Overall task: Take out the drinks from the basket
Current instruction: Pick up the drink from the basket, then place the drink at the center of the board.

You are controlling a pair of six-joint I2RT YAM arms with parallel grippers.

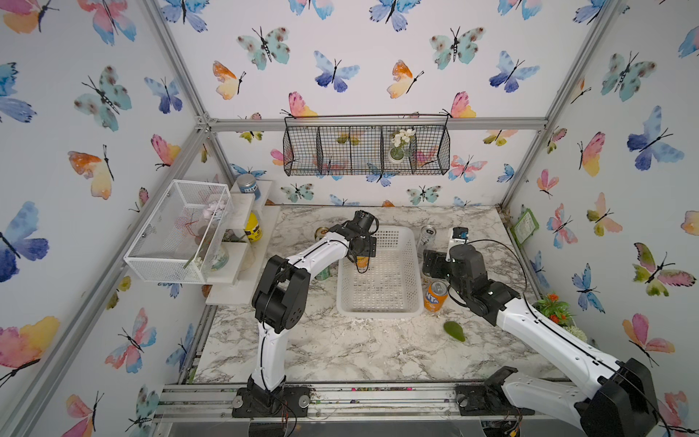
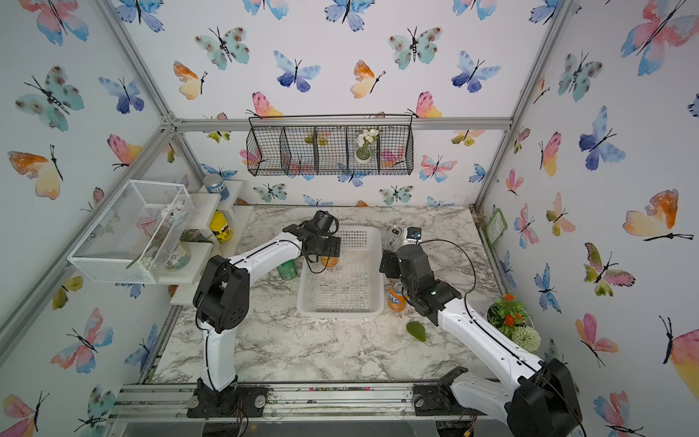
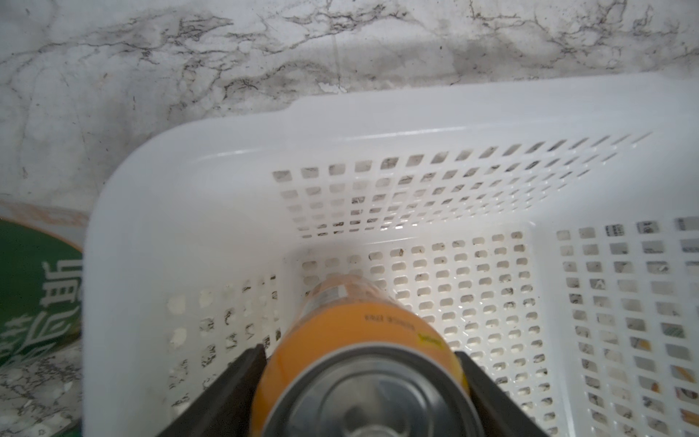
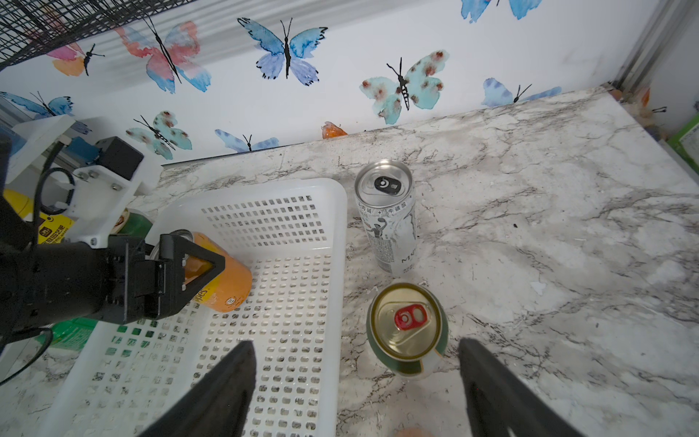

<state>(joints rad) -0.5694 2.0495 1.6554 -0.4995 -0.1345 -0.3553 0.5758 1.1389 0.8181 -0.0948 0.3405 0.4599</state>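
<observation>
Where the left end effector (image 3: 359, 363) reaches into the white basket (image 4: 337, 242), its jaws pinch the tilted orange can (image 4: 227, 287) near the left wall. The right end effector (image 4: 355, 386) hangs spread above a gold-topped green can (image 4: 406, 329) standing on the surface (image 1: 340, 348) just beside the basket, near the slim silver can (image 4: 389, 234).

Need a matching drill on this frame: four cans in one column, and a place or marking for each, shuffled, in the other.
1. plain orange can
2. slim silver-white can
3. gold-top can
4. bright green can

A. red pull tab
B. on the table, on the left arm's side of the basket
C. in the basket, between the left gripper's fingers
D. black tab, stands by the basket's far right corner

Pairs: 1-C, 2-D, 3-A, 4-B
</observation>
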